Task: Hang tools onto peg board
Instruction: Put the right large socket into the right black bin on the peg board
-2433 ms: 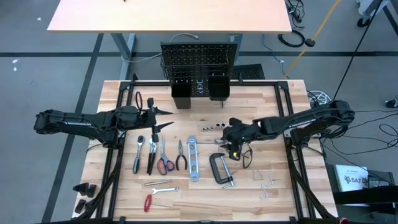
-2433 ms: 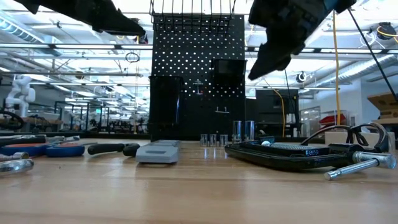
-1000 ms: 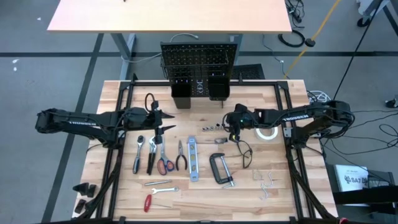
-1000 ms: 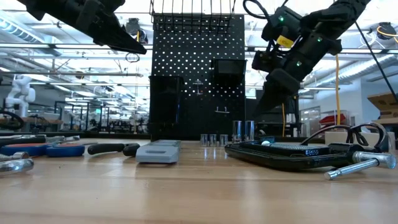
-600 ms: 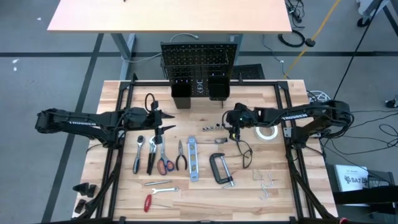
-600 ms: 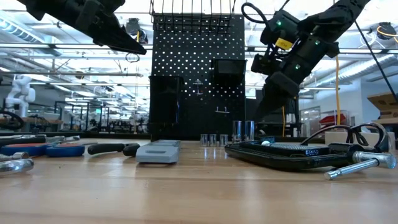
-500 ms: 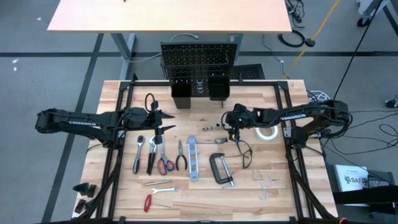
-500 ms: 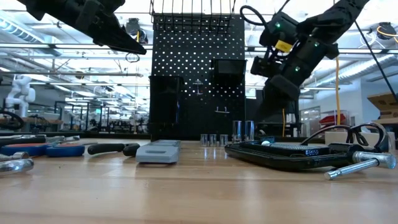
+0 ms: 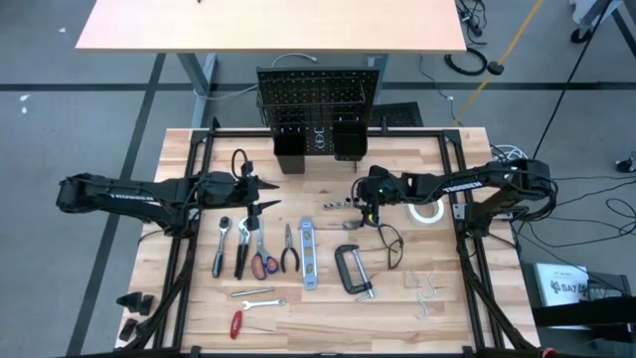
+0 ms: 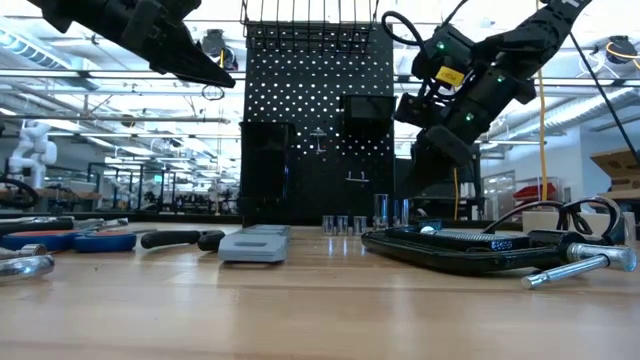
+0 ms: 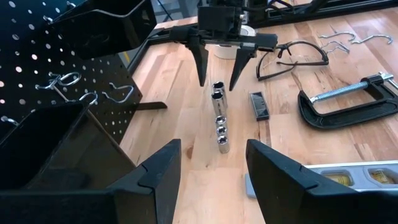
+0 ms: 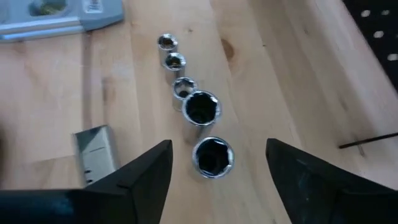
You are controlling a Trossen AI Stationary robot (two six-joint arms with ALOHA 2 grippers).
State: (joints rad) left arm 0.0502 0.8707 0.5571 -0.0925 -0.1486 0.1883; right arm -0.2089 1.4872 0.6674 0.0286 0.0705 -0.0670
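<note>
The peg board [image 9: 318, 99] stands upright at the table's far edge, with two black bins on its lower part. A row of silver sockets [image 12: 199, 109] stands on end on the table in front of it. My right gripper [image 11: 217, 78] hangs open just above the right end of that row. Its fingers stand on either side of the largest socket [image 12: 212, 155] without touching it. My left gripper [image 9: 272, 191] waits open and empty over the table's left half, pointing at the sockets. Hand tools lie flat on the table: scissors [image 9: 262, 261], a level [image 9: 308, 254] and a C-clamp [image 9: 353, 268].
Glasses [image 9: 391, 244] and a white tape roll [image 9: 427, 211] lie right of the sockets, and a small dark block [image 11: 258, 104] sits beside them. Loose metal hooks [image 9: 427, 293] lie at the near right. A ratchet, pliers, a wrench and a red screwdriver [image 9: 237, 323] lie at the near left.
My right gripper has eased a little down and toward the table's far side, closer over the row of sockets.
</note>
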